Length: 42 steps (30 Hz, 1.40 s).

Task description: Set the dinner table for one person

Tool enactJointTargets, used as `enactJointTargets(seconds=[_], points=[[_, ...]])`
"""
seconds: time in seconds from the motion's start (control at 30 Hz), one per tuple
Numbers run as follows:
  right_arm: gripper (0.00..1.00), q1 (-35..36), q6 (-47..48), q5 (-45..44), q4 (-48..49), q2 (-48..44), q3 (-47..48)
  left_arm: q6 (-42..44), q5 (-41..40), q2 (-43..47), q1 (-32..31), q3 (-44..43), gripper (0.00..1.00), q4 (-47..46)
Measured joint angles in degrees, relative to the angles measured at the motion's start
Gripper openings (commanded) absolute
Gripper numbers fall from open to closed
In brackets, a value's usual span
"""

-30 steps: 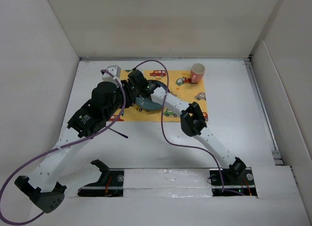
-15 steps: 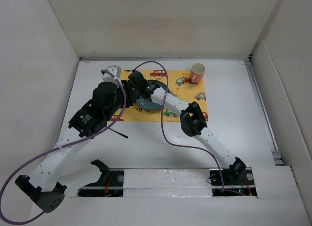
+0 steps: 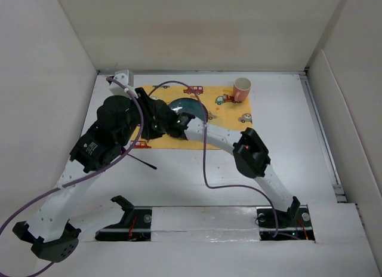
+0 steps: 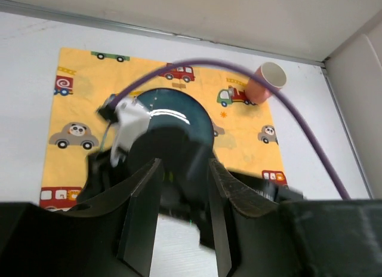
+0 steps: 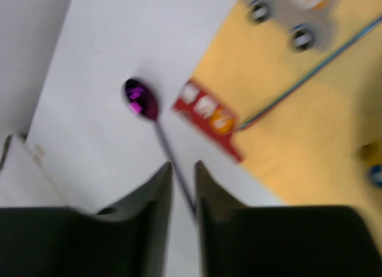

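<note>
The white dinner table (image 3: pixel 286 145) carries a yellow car-print placemat (image 3: pixel 230 119). On the mat are a dark blue plate (image 3: pixel 190 105), which also shows in the left wrist view (image 4: pixel 179 113), and a pink cup (image 3: pixel 242 89) at its far right corner. A dark spoon (image 3: pixel 142 162) with a purple bowl (image 5: pixel 141 99) lies on the bare table, near the mat's near left corner. My right gripper (image 5: pixel 182 165) hovers above the spoon's handle, jaws a narrow gap apart, holding nothing. My left gripper (image 4: pixel 182 163) is open and empty, raised above the right wrist.
White walls close in the table on the left, back and right. Purple cables (image 3: pixel 203 163) loop over both arms. The two arms crowd together over the mat's left half. The arm bases sit in a strip along the near edge (image 3: pixel 203 220).
My right gripper has moved left and nearer, off the plate toward the spoon, uncovering the plate's far half. My left arm has swung left and back.
</note>
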<state>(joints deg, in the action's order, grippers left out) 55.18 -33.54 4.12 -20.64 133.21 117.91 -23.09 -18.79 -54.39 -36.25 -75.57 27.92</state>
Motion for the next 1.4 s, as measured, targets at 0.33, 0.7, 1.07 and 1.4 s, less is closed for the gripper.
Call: enactJointTargets(seconds=[0.33,0.7,1.07,1.4], points=[[0.51,10.5,9.6,-1.2,-2.1,5.4,3.2,0.9,-3.3,0.9,0.0,0.0,0.35,2.1],[0.53,10.1,16.0,-9.4,-5.9,15.8,14.8,0.9,-3.3,0.9,0.0,0.0,0.35,3.2],[0.03,14.0,18.4,-16.7,-1.1,15.2,10.9,0.9,-3.8,0.9,0.0,0.0,0.35,3.2],[0.00,15.3,13.5,-21.4,0.2,4.7,-4.8,3.6,-7.7,-2.1,0.0,-4.0,0.41,3.3]])
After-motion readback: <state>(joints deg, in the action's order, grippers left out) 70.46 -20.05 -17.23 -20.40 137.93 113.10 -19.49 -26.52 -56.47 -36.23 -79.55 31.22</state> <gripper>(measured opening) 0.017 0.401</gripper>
